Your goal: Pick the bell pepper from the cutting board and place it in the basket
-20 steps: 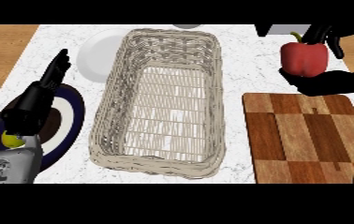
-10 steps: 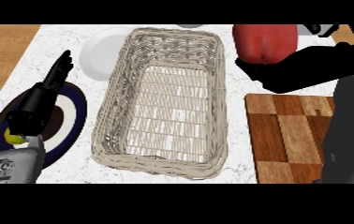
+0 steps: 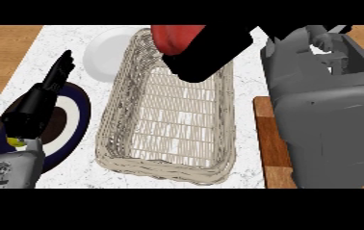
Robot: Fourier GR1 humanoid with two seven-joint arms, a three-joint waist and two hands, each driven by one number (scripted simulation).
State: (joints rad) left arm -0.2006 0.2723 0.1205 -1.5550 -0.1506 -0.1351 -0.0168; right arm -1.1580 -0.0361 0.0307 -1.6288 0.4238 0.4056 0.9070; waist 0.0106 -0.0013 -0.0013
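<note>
The red bell pepper [image 3: 177, 36] hangs over the far end of the woven basket [image 3: 113, 123], partly cut off at the top of the view. My right hand [image 3: 210, 51] is curled round it from the right and hides much of it. The grey right forearm [image 3: 313, 108] fills the right side and covers most of the wooden cutting board [image 3: 274, 142], of which only a strip shows. My left hand [image 3: 43, 104] rests open at the left, fingers pointing up, over a dark blue plate [image 3: 74, 113].
A white plate [image 3: 107, 56] lies at the basket's far left corner. The dark blue plate sits left of the basket on the marbled counter [image 3: 245, 94]. A small yellow-green object [image 3: 14, 141] shows by the left wrist. Wooden surface borders the counter at far left.
My right hand has carried the pepper leftward from above the cutting board to over the basket's far end. The forearm now covers the board. The left hand stays put.
</note>
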